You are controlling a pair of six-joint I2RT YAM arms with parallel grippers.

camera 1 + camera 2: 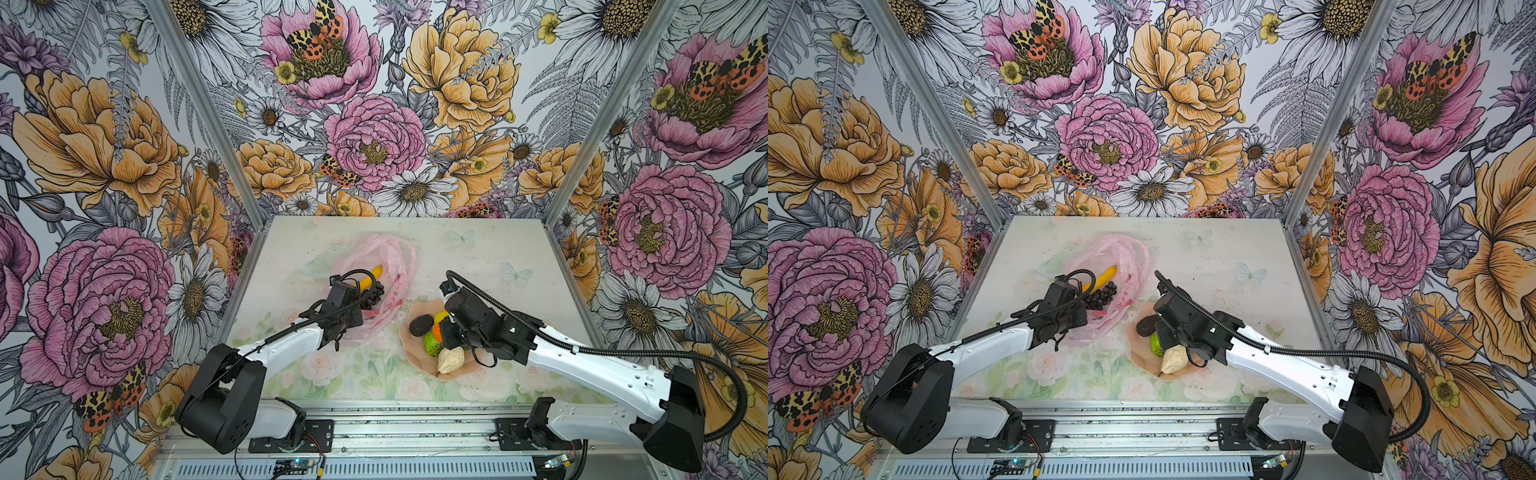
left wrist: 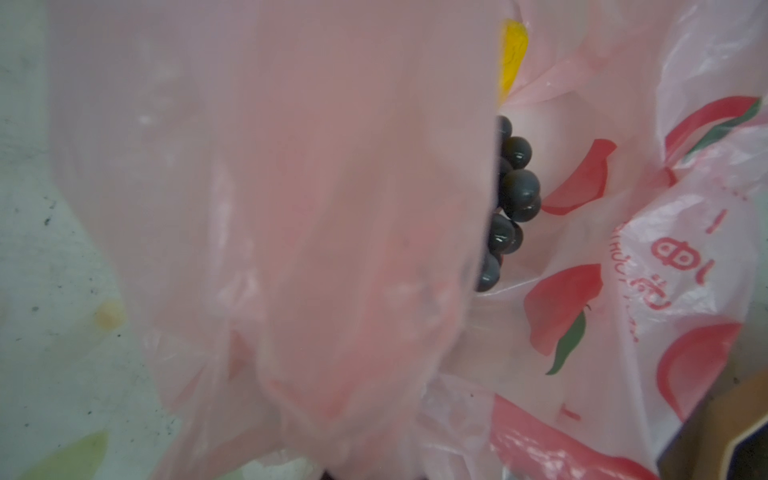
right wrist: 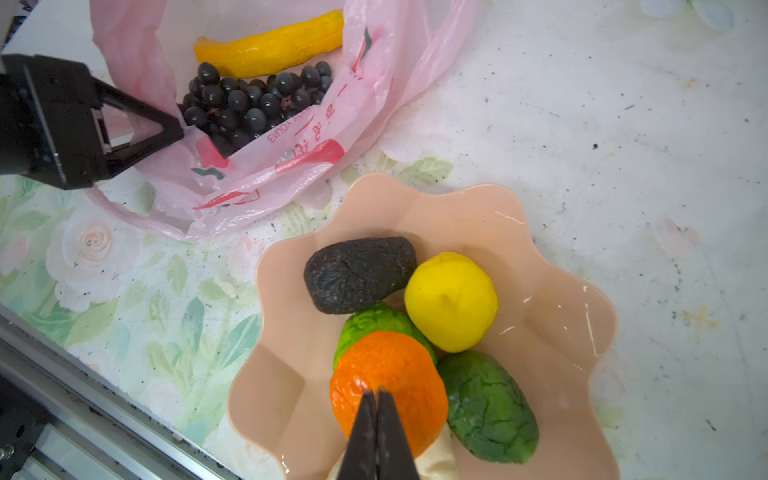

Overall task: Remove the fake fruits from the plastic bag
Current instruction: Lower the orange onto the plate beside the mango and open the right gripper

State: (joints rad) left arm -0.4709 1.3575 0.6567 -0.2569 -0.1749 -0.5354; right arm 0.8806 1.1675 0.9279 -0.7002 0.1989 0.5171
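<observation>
Pink crinkly plastic bag [image 3: 365, 104]: held yellow banana [image 3: 270, 45], dark grape bunch [image 3: 249, 104].
Left gripper [image 3: 179, 133]: clamped on bag rim.
Right gripper [image 3: 376, 397]: closed, empty, over orange tangerine [image 3: 395, 365].

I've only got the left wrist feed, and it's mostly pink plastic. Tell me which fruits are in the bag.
Observer: Two fruits. The banana and the grape bunch lie inside the open plastic bag.
Operator: Say what the left gripper is doing.
Observer: The left gripper is shut on the bag's rim, right beside the grape bunch.
Operator: Now report the right arm.
Observer: The right gripper is shut with nothing between its tips, which are over the tangerine on the plate.
</observation>
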